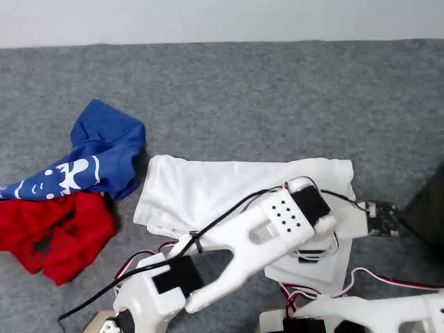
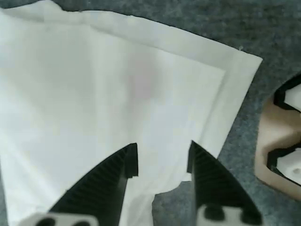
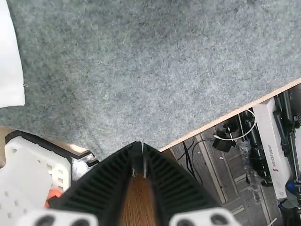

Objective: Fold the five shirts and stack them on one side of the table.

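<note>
**Partly folded white shirt on grey felt, one gripper spread, one shut**

The table is covered by a grey felt cover (image 1: 277,90), and a pale wall (image 1: 208,21) is seen behind its far edge. In the right wrist view a wooden table edge (image 3: 225,120) is shown just beyond the felt, with cables and boxes (image 3: 263,136) lying lower down in the room.

A white cotton shirt (image 1: 208,187) is spread flat on the felt, with one layer folded over another along one side (image 2: 94,94). To its left in the high view a blue shirt with a white print (image 1: 104,152) is bunched up, just beside the white one. A crumpled red shirt (image 1: 62,229) is tucked against the blue one, nearer the arms. A dark object (image 1: 427,208) is cut off by the frame to the right of the white shirt.

Much of the white shirt's near part is hidden by the left arm (image 1: 277,215), which is stretched across it. The left gripper (image 2: 162,160) is held over the shirt's hem with its fingers spread; whether the cloth is touched cannot be told. The right gripper (image 3: 142,155) is held over bare felt beside the white shirt, its fingers pressed together on nothing.
</note>
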